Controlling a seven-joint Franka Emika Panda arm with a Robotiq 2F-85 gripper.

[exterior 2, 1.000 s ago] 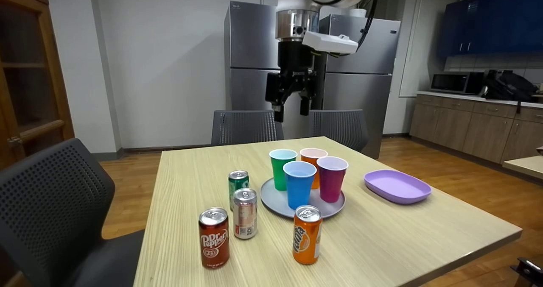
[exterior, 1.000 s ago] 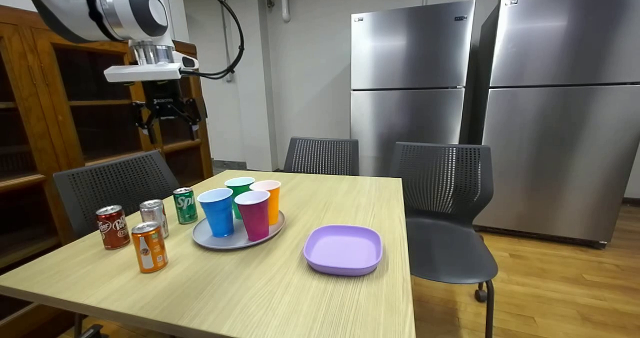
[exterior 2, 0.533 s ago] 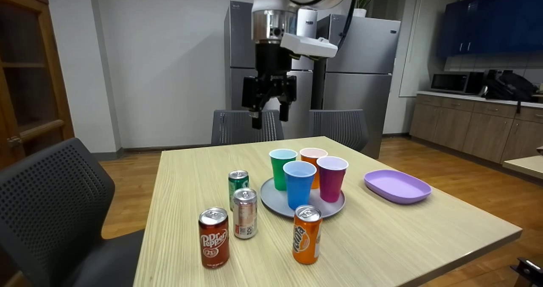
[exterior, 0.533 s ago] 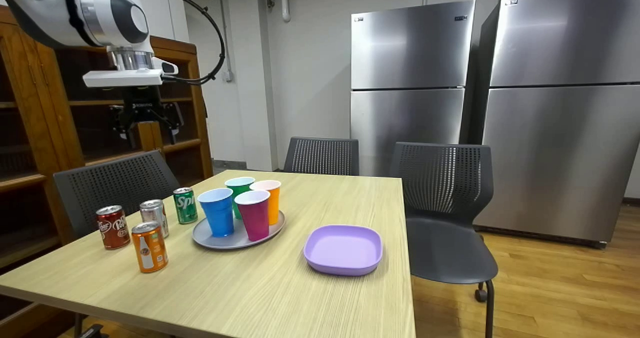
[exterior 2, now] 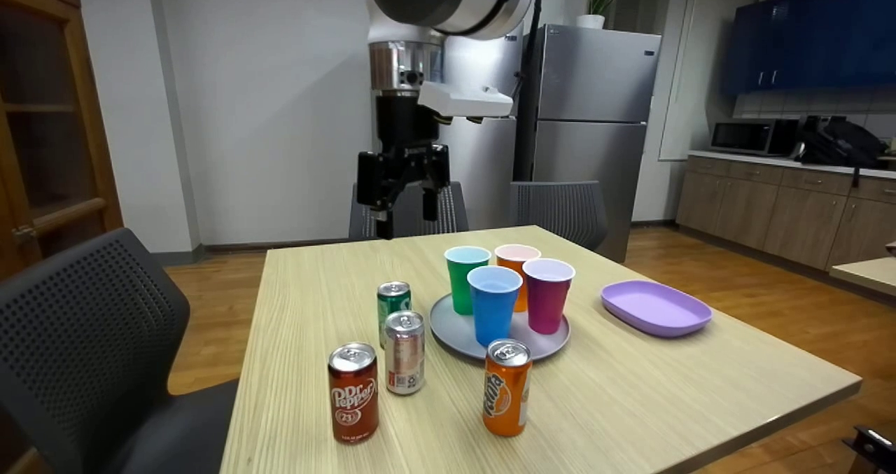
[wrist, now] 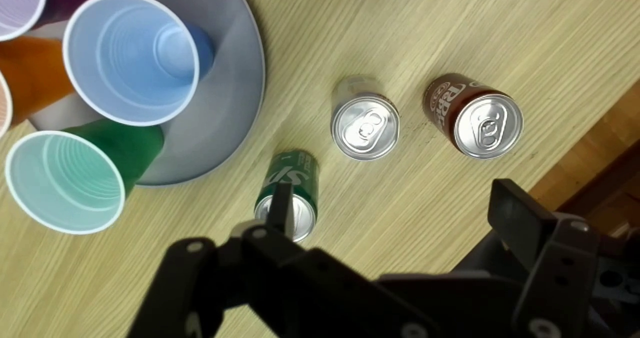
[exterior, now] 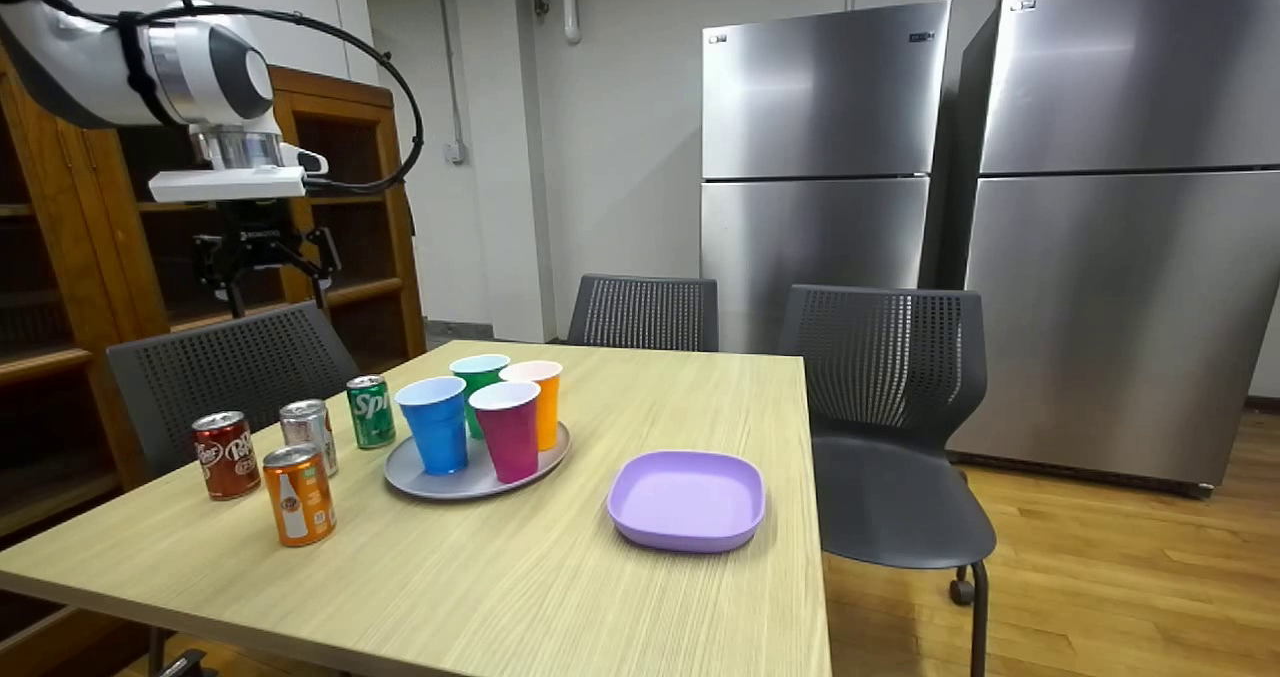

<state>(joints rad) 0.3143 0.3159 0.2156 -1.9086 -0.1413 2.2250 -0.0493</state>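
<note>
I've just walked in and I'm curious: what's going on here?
A robot arm hovers, its gripper open and holding nothing. Lower down, on the table, stand a green can, a silver can, a red can and an orange can. Four cups stand on a gray plate, apart from a purple tray.

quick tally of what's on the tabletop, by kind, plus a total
Cups: 4 (green cup, blue cup, orange cup, magenta cup)
Cans: 4 (green can, silver can, dark red can, orange can)
Plates: 1 (gray plate, under the cups)
Dishes: 1 (purple dish)
Total: 10
</note>
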